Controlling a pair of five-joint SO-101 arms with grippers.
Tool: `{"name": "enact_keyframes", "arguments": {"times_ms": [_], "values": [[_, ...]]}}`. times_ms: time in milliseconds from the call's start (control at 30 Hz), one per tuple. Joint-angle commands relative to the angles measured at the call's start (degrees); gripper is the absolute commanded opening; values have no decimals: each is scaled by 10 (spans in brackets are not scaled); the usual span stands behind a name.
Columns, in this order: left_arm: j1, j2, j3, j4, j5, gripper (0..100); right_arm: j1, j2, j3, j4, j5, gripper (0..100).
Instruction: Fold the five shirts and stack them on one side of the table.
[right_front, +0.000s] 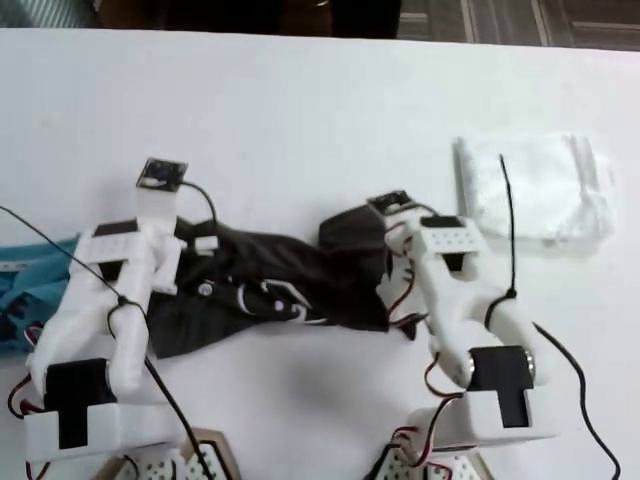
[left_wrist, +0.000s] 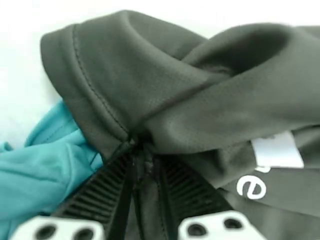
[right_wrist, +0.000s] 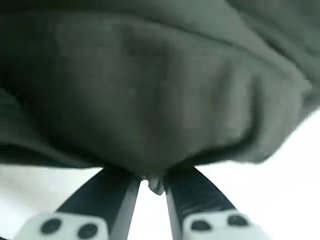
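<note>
Item: crumpled dark grey fabric shirt (right_front: 270, 285), on white table (right_front: 300, 110) between both arms. Held by left gripper (left_wrist: 140, 155), fingers clenched on hem, and right gripper (right_wrist: 150, 180), fingers clenched on edge. Also: folded white shirt (right_front: 535, 190), right side; teal shirt (right_front: 25, 285), left edge.

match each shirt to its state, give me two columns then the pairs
Shirts:
1. black shirt
2. white shirt
3. teal shirt

States:
A. folded flat, lying apart from the other two
B. crumpled, right beside the black one
C. pinched by the left gripper and the right gripper

Pairs: 1-C, 2-A, 3-B
</note>
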Motion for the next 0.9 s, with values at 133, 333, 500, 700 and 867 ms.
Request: {"name": "enact_keyframes", "arguments": {"times_ms": [133, 333, 500, 700, 867], "values": [[-4, 4, -2, -4, 3, 26, 43, -17, -90, 76, 0, 154], [-4, 4, -3, -4, 3, 26, 39, -16, -74, 77, 0, 224], [-4, 4, -4, -4, 3, 26, 39, -16, -40, 54, -1, 204], [-5, 4, -4, -4, 3, 26, 39, -16, -33, 12, -1, 172], [-5, 4, -4, -4, 3, 26, 44, -17, -33, 15, -4, 23]]}}
